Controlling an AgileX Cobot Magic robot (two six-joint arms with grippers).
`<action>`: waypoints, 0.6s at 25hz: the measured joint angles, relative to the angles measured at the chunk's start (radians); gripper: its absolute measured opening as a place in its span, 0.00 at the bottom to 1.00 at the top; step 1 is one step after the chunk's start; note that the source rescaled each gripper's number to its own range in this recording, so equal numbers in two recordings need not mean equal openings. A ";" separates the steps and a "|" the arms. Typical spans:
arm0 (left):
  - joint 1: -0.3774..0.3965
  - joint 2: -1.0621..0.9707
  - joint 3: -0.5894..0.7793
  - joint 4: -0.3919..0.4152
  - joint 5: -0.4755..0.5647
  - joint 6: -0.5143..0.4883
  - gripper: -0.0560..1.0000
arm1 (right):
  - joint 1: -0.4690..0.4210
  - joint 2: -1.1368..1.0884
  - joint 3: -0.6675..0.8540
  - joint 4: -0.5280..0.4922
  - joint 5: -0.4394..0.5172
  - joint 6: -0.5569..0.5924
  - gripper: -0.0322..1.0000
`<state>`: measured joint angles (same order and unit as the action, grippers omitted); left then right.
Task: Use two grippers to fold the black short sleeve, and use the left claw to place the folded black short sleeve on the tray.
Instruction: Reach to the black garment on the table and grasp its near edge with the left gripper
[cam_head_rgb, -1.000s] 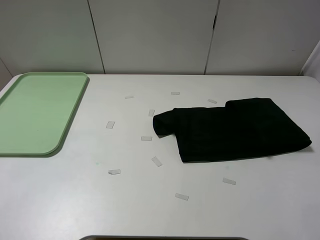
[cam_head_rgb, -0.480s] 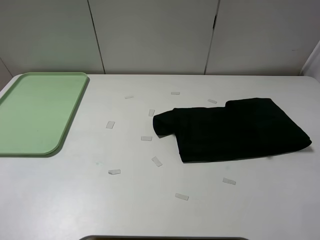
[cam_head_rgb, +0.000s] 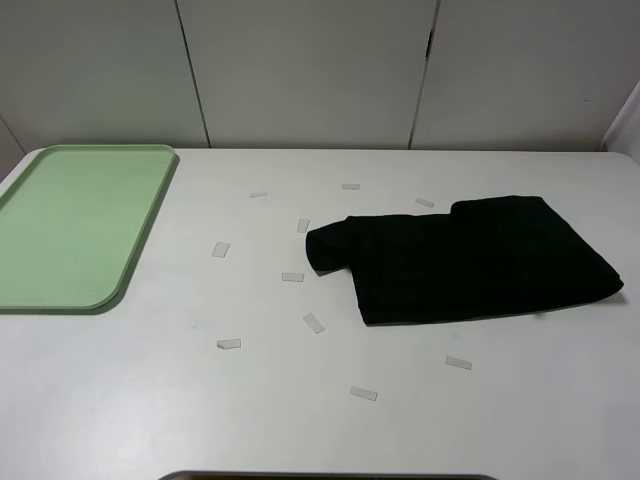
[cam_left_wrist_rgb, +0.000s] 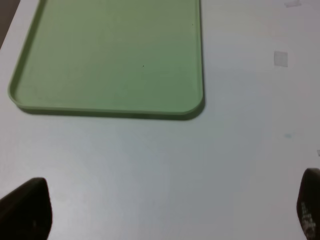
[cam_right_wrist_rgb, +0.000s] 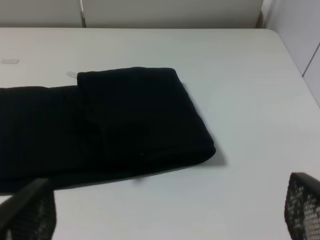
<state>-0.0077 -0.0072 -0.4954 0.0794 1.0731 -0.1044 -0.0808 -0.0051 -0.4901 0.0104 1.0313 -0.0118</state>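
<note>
We see the black short sleeve (cam_head_rgb: 470, 260) lying flat toward the right edge of the table (cam_head_rgb: 150, 400), part-folded, long axis running left-right. The right gripper (cam_right_wrist_rgb: 165, 207) faces it, jaws spread and empty, so that arm is nearer. The left gripper (cam_left_wrist_rgb: 167, 207) (also spread, empty) faces the tray (cam_left_wrist_rgb: 110, 55) at the far-left corner, well apart from the garment.

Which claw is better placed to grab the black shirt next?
The right claw, likely: it is open and faces the black shirt. The left claw faces only the green tray, away from the shirt.
</note>
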 joint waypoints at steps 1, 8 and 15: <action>0.000 0.000 0.000 0.000 0.000 0.000 0.98 | 0.000 0.000 0.000 0.000 0.000 0.000 1.00; 0.000 0.000 0.000 0.000 0.000 0.000 0.98 | 0.000 0.000 0.000 -0.001 0.000 0.000 1.00; 0.000 0.000 0.000 0.000 0.000 0.000 0.98 | 0.000 0.000 0.000 -0.001 0.000 0.000 1.00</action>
<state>-0.0077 -0.0072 -0.4954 0.0794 1.0731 -0.1044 -0.0808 -0.0051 -0.4901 0.0094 1.0313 -0.0118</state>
